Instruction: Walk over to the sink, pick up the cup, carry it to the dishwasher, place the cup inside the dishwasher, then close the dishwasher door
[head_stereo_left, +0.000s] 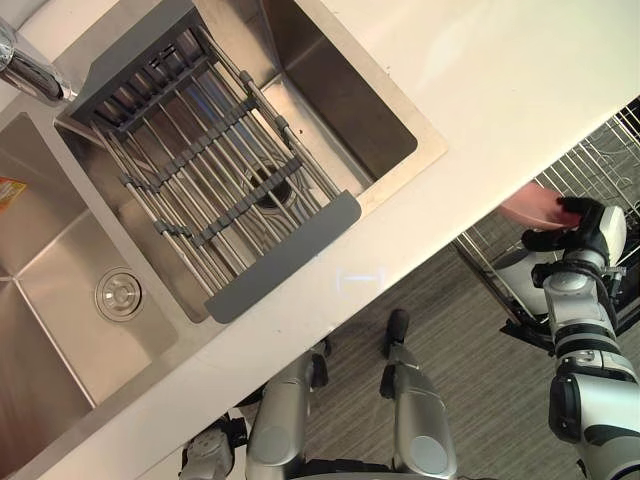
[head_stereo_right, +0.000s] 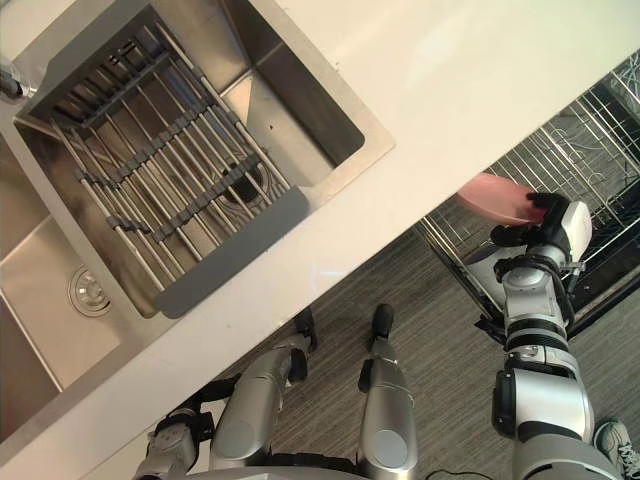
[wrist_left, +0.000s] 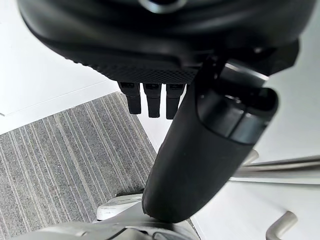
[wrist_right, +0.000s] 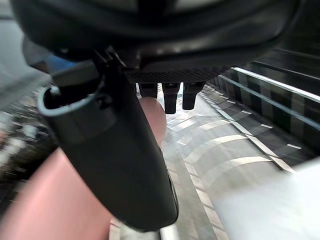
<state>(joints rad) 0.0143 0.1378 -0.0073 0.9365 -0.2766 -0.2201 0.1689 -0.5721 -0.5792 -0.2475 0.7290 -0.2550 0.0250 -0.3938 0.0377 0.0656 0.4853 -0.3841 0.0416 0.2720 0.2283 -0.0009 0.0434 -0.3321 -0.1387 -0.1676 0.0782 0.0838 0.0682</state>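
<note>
Cup: a smooth, rounded pink cup (head_stereo_left: 526, 204) is held in the air at the near edge of the countertop, just over the corner of the dishwasher rack. I cannot tell whether it touches the wires.
Right hand: the dark right hand (head_stereo_left: 590, 228) is opening around the cup. Its fingers (head_stereo_left: 572, 208) hook over the rim, and in the right wrist view the thumb (wrist_right: 120, 165) lies across the pink wall.
Left hand: the dark left hand (head_stereo_right: 170, 447) hangs low beside the robot, below the counter's front edge. In its wrist view the fingers (wrist_left: 152, 102) are loosely extended and the thumb is apart from them, with nothing between them.
Dishwasher: a silver wire dishwasher rack (head_stereo_left: 598, 152) is pulled out in the open, with rows of upright tines, to the right of the counter.
Sink: a stainless-steel double sink (head_stereo_left: 425, 140) is set in the white stone countertop (head_stereo_left: 500, 70), well apart from the cup.
Over the sink: a roll-up drying rack (head_stereo_left: 200, 170) of steel rods with grey end strips spans one basin.
Other basin: a round metal drain (head_stereo_left: 118, 293) sits in its floor, and a chrome tap (head_stereo_left: 25, 65) stands at the far edge.
Floor: a grey striped floor (head_stereo_left: 470, 330) lies below the counter.
</note>
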